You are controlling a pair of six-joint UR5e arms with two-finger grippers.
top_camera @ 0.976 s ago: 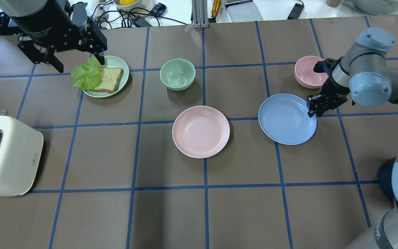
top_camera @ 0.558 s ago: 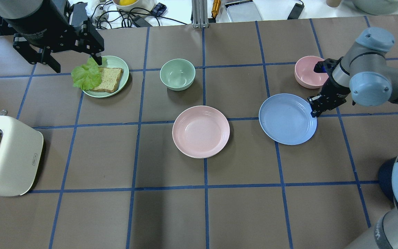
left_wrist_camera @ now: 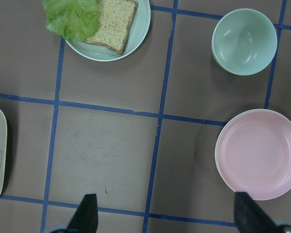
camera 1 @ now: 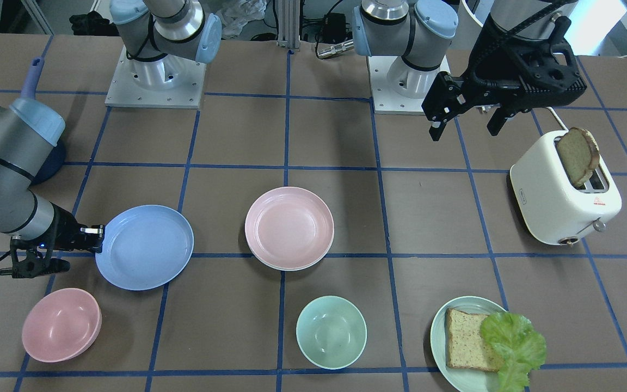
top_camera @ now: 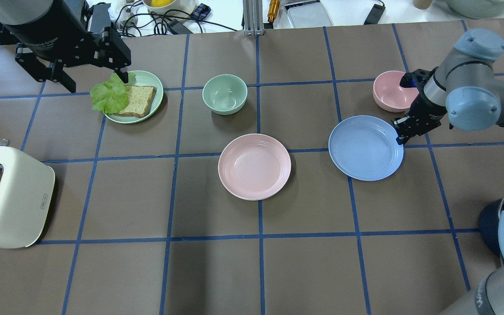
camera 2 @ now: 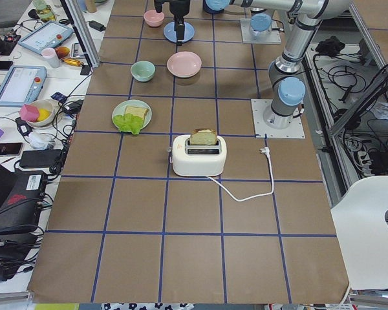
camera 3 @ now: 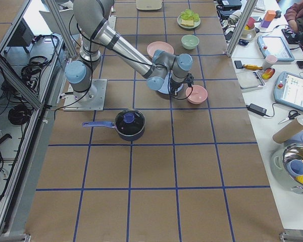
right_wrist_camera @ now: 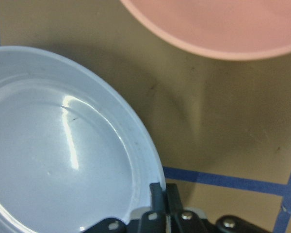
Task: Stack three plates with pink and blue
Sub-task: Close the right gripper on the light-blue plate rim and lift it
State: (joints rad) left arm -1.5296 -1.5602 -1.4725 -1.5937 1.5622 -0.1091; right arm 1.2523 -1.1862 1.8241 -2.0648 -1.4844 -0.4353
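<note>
Raised slightly is the glossy light-blue round plate (top_camera: 365, 148), rim clamped at 3 o'clock by right gripper (top_camera: 400, 138); left gripper (camera 1: 465, 126) is spread apart; carry judged begun.

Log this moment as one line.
right gripper shut on blue plate rim | left gripper open, hovering | pink plate mid-table, bare

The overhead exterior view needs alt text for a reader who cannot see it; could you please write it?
The right end effector grips the rim of a blue plate; a pink plate lies to its left on the brown gridded table. The left end effector hangs open near a green plate of bread and lettuce.
</note>
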